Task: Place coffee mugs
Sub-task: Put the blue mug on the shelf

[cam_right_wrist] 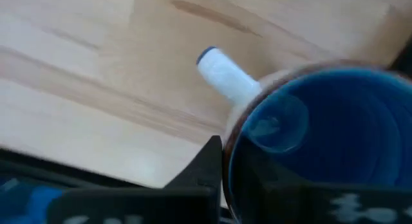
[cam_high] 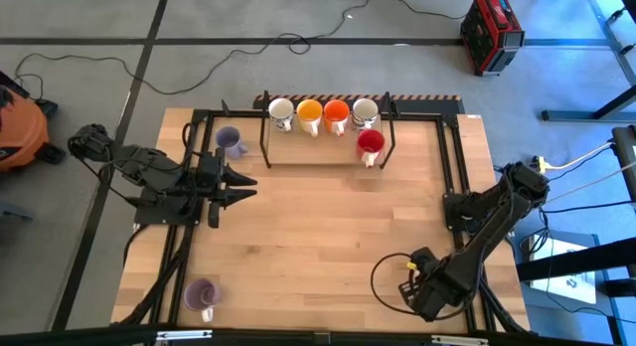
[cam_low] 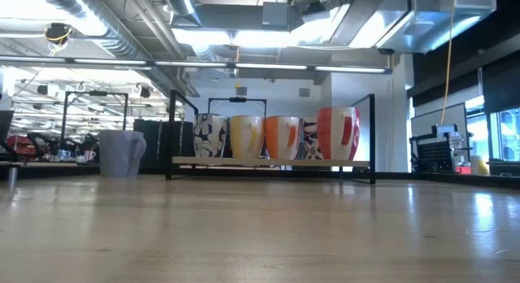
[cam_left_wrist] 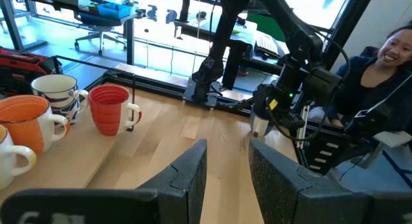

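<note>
Right gripper (cam_right_wrist: pixel 226 179), at five o'clock, pinches the blue mug's (cam_right_wrist: pixel 322 134) rim; a thin hold could let it slip.

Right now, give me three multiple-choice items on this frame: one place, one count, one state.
1. Where is the red mug? A. on the rack B. beside a pale purple mug C. at the table's near-left corner
2. How many mugs are on the rack? A. three B. five C. seven
3. The left gripper is: A. open and empty B. shut on a purple mug C. shut on the red mug

1 A: it stands on the rack's shelf.
2 B: four in a row plus the red.
3 A: its fingers are spread, with nothing between them.
The right gripper holds the blue mug near-right.
</note>
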{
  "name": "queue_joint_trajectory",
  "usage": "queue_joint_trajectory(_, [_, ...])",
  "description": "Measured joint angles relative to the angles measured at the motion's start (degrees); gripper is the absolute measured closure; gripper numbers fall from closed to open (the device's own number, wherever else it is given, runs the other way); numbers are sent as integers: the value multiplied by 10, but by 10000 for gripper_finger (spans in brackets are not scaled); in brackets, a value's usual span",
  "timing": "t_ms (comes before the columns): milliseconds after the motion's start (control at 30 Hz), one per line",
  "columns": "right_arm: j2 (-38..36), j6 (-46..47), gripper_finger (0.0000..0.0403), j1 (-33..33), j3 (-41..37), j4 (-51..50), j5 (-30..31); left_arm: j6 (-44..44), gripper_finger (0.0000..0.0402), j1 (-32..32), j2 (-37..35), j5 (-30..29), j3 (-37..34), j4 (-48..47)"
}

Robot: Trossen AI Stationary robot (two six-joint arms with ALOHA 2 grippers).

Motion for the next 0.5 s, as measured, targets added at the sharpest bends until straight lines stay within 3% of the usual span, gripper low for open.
queue_joint_trajectory(167, [0, -97, 393, -10, 5, 4, 16, 0, 292, 0, 0, 0, 0, 0])
queue_joint_trajectory(333, [0, -241, 397, -40, 31, 13, 100, 0, 292, 0, 0, 0, 0, 0])
queue_joint_trajectory(500, [0, -457, 399, -86, 52, 49, 155, 0, 292, 0, 0, 0, 0, 0])
